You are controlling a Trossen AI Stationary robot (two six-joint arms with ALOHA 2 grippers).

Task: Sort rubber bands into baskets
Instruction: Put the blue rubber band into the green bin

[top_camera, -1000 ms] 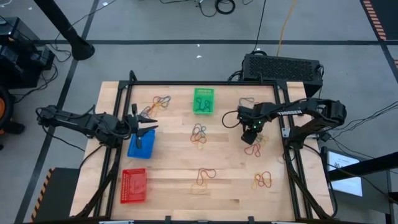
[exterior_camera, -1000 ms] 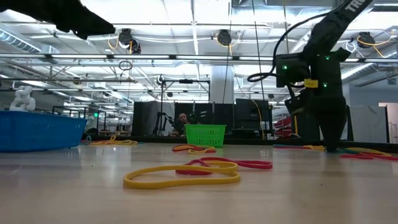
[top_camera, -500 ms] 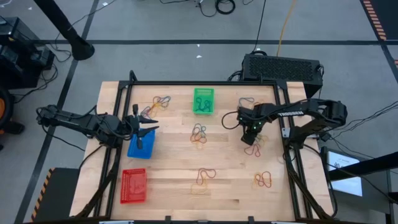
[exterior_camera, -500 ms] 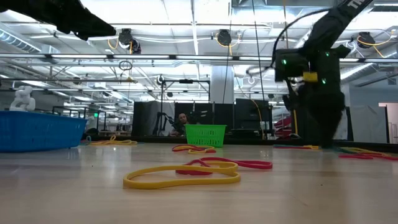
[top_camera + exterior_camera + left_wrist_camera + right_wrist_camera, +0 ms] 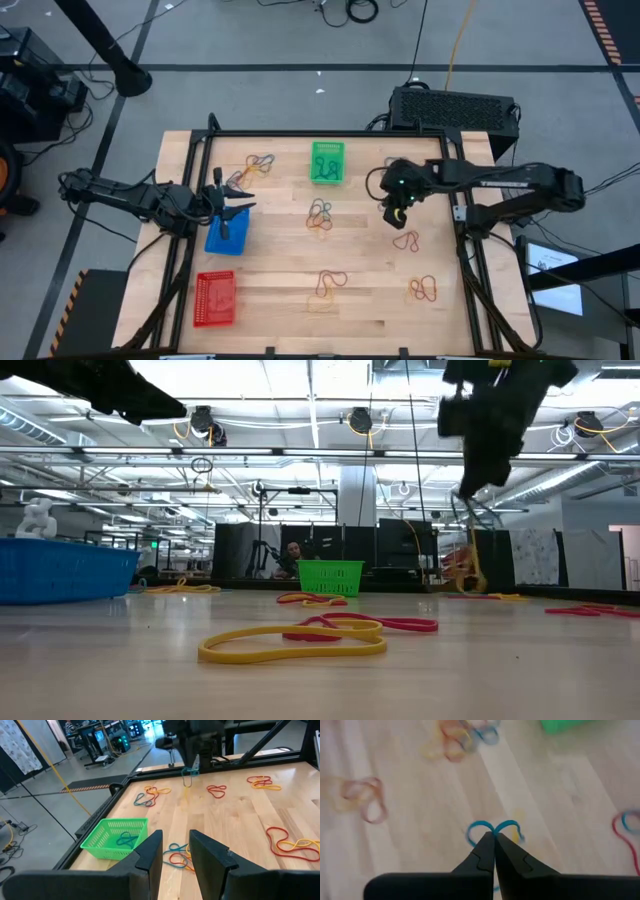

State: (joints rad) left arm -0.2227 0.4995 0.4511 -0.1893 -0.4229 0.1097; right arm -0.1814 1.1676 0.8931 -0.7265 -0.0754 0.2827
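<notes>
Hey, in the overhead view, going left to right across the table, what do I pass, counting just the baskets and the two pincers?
Red basket → left pincer, above the blue basket → green basket → right pincer, shut on a rubber band.

Green basket [image 5: 116, 838] holding bands, open left claw [image 5: 173, 851], scattered rubber bands [image 5: 216, 791]

Grey floor [image 5: 250, 40], industrial ceiling lights [image 5: 300, 380]
</notes>
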